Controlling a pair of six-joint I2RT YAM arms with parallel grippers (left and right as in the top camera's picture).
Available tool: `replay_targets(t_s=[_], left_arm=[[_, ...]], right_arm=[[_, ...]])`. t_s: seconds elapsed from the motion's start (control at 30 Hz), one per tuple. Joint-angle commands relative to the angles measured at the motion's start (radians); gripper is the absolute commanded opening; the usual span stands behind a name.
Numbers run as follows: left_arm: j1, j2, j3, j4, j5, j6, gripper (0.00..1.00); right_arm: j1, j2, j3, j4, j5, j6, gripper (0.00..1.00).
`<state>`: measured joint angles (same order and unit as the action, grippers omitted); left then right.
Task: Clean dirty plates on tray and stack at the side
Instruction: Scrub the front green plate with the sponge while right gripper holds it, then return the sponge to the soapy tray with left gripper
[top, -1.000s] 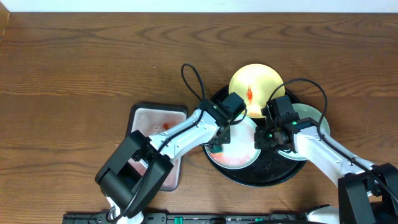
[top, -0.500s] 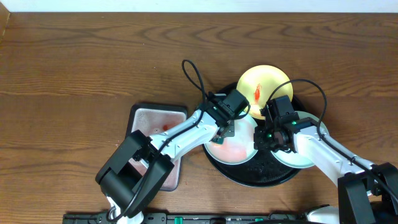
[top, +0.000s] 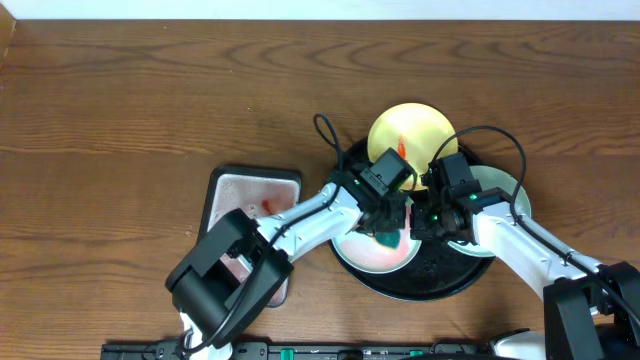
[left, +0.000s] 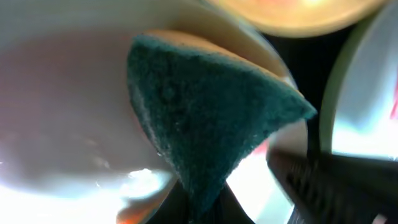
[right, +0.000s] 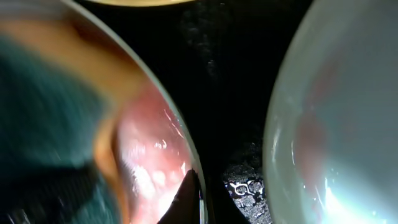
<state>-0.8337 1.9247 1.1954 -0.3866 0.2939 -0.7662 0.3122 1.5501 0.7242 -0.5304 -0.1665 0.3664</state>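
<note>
The left arm (top: 300, 215) reaches from the near edge, past the grey tray (top: 245, 190), up and right over the tray (top: 420, 290). The left gripper (top: 386, 228) points down and pinches a teal sponge (left: 205, 124), which is pressed on the pink-smeared near plate (top: 365, 255). The right arm (top: 520, 240) comes in from the near right. The right gripper (top: 428, 222) is at that plate's right rim, one fingertip (right: 188, 190) on the edge; I cannot tell whether it is clamped. Just right of it lies the right plate (top: 503, 188), black tray floor between them. Farthest, the yellow plate (top: 410, 130) sits on the far rim, red-streaked
</note>
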Motion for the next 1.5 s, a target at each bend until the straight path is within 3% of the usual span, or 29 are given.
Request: replay_targets(t_s=[0.0, 0.07, 0.27, 0.57, 0.9, 1.2, 1.47], left_arm=[[-0.023, 0.033, -0.013, -0.071, 0.073, 0.050, 0.08], [-0.019, 0.033, -0.013, -0.126, 0.002, 0.070, 0.08], [-0.005, 0.029, -0.006, -0.295, -0.410, 0.073, 0.07], [-0.005, 0.029, 0.027, -0.414, -0.816, 0.074, 0.07], [-0.029, -0.027, 0.082, -0.418, -0.784, 0.082, 0.07], [-0.023, -0.322, 0.112, -0.434, -0.704, 0.111, 0.08], [0.124, -0.619, 0.097, -0.687, -0.667, 0.130, 0.08]], right_arm=[[0.000, 0.037, -0.033, -0.023, 0.095, -0.024, 0.01], [0.000, 0.037, -0.033, -0.023, 0.095, -0.024, 0.01], [0.000, 0.037, -0.033, -0.024, 0.095, -0.024, 0.01], [0.000, 0.037, -0.033, -0.027, 0.095, -0.023, 0.01], [0.000, 0.037, -0.033, -0.038, 0.095, -0.023, 0.01], [0.000, 0.037, -0.033, -0.038, 0.095, -0.023, 0.01], [0.000, 0.026, -0.016, -0.038, 0.079, -0.023, 0.01]])
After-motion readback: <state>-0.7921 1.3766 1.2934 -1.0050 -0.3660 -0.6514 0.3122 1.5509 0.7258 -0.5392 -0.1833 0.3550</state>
